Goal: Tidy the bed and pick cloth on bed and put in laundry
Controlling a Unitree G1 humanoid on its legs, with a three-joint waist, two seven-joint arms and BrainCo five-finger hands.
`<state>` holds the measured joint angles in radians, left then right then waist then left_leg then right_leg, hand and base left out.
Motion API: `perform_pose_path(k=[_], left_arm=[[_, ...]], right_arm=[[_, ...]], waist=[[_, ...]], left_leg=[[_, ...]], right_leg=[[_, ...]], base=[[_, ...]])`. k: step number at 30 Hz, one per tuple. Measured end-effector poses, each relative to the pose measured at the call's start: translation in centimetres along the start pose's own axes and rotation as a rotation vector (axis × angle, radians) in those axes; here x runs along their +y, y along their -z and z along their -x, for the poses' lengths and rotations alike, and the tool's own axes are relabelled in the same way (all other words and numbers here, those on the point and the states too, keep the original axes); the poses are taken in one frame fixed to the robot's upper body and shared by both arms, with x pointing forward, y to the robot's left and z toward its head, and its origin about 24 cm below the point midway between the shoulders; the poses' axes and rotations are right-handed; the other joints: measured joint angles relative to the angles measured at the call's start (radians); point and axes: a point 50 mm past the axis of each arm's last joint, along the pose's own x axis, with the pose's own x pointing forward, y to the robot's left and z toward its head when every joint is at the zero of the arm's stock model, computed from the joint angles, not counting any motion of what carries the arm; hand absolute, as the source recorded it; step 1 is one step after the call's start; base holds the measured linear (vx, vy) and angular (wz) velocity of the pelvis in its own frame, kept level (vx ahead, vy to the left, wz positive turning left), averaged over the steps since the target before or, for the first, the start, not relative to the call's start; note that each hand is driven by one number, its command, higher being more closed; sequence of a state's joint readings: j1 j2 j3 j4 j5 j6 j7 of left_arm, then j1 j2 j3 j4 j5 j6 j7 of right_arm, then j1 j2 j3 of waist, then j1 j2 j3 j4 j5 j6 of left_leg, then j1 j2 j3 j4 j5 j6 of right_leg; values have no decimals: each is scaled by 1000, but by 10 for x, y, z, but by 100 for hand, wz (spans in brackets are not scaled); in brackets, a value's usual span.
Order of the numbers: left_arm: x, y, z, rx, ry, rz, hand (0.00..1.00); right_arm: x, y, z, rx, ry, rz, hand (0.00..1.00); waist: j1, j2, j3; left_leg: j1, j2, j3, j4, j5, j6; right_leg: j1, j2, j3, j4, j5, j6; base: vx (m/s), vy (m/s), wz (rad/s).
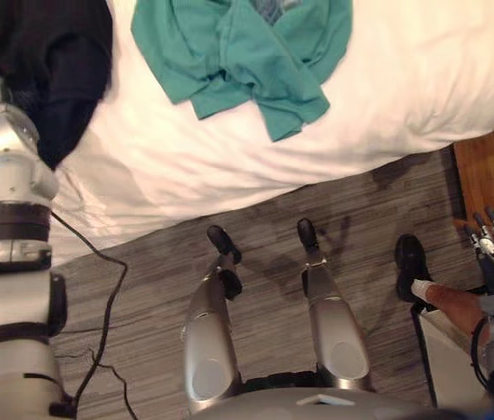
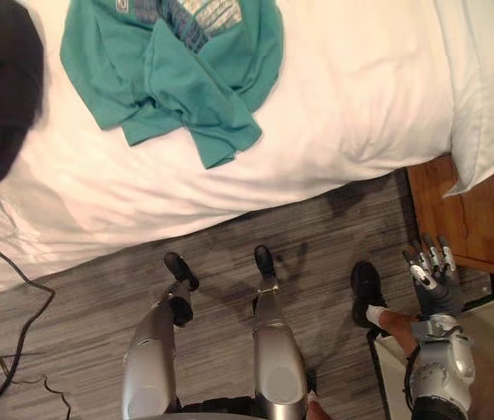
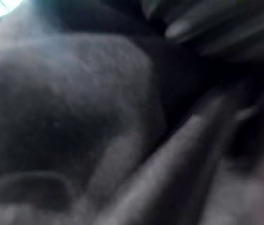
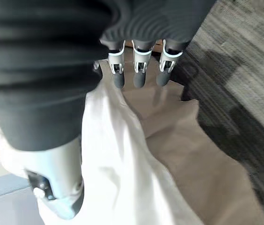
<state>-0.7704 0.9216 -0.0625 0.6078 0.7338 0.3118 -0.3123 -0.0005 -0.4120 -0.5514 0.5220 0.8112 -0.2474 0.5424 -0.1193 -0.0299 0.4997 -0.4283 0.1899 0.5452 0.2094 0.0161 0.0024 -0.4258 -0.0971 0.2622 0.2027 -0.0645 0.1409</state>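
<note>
Cloth lies in two heaps on the bed (image 1: 387, 87). A teal shirt (image 1: 247, 52) sits crumpled and untouched on the white sheet, and a black cloth (image 1: 45, 61) lies at the bed's left edge. The left arm (image 1: 6, 175) runs up into that black cloth, probably because it is the nearer piece and is meant to go first. The left hand is buried in the dark folds, and in its wrist view the fabric is too close and blurred to read, so whether the fingers have closed cannot be told. The right hand (image 2: 431, 276) hangs idle low on the right, fingers (image 4: 140, 75) straight, beside a wooden nightstand (image 2: 466, 219), with a person's black shoe (image 2: 367, 287) near it. The shirt's upper part is cut off. Whether the pale fabric (image 4: 122, 178) under the right hand belongs to the laundry container cannot be told.
</note>
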Motion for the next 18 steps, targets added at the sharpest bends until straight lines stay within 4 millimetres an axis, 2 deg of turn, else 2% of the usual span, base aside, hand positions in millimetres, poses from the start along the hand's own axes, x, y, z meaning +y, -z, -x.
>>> perform_pose_path(k=[2,4,5,6,7,8,9,10,12,13,15,16,18], left_arm=[[-20,-8,4,-191,114,167,100],[-52,-33,25,-465,306,311,100],[-65,-40,34,-528,375,347,100],[-83,-47,46,-605,468,381,100],[-114,-55,73,-716,636,456,100],[-126,-56,85,-749,705,487,100],[-148,-55,109,-792,830,558,100],[-169,-47,133,-794,922,667,100],[-195,-34,162,-748,1012,805,100],[-221,-17,190,-650,1075,927,100],[-243,1,219,-524,1121,1037,100],[-258,13,241,-419,1154,1115,100],[-278,23,265,-289,1191,1218,100]], right_arm=[[-1,-11,0,-42,26,18,0],[-8,-29,8,-98,103,56,0],[-11,-32,11,-104,132,68,0],[-16,-36,18,-106,172,94,0],[-21,-41,29,-117,241,133,0],[-24,-43,35,-122,271,152,0],[-29,-46,51,-131,337,184,0],[-33,-49,68,-150,402,214,0],[-38,-51,92,-161,493,258,0],[-41,-53,111,-159,576,334,0],[-41,-55,123,-157,630,418,0],[-39,-59,125,-169,642,478,0],[-32,-71,121,-220,626,548,0]], waist=[[0,7,-4],[9,13,-31],[15,12,-55],[23,12,-89],[31,7,-121],[29,7,-133],[31,4,-166],[44,3,-206],[67,-1,-261],[77,-1,-314],[86,-7,-359],[97,-4,-389],[115,-6,-421]], left_leg=[[45,-11,-1,2,-11,4],[100,-28,-9,2,-34,8],[105,-32,-10,1,-39,9],[112,-36,-12,1,-46,10],[148,-43,-23,3,-50,9],[165,-45,-24,2,-50,9],[196,-49,-29,-3,-52,7],[236,-54,-37,-30,-56,1],[289,-70,-52,-67,-58,-3],[333,-87,-72,-100,-64,-11],[364,-105,-94,-127,-70,-21],[384,-116,-110,-143,-71,-22],[402,-126,-120,-158,-71,-19]], right_leg=[[58,-15,-7,-13,-6,8],[129,-38,-36,-23,-13,18],[138,-43,-42,-27,-13,19],[151,-47,-50,-33,-13,19],[201,-55,-78,-39,-13,19],[227,-59,-97,-42,-14,19],[271,-63,-125,-50,-14,18],[308,-63,-147,-52,-16,16],[358,-68,-172,-53,-28,3],[405,-77,-199,-55,-45,-13],[443,-86,-219,-56,-62,-21],[470,-92,-231,-60,-74,-30],[498,-99,-258,-68,-85,-36]], base=[[76,71,9],[81,84,21],[116,76,17],[188,66,21],[198,53,31],[196,44,48],[159,21,45],[169,14,35],[179,1,30],[176,10,39],[126,13,34],[89,5,41],[52,-21,31]])
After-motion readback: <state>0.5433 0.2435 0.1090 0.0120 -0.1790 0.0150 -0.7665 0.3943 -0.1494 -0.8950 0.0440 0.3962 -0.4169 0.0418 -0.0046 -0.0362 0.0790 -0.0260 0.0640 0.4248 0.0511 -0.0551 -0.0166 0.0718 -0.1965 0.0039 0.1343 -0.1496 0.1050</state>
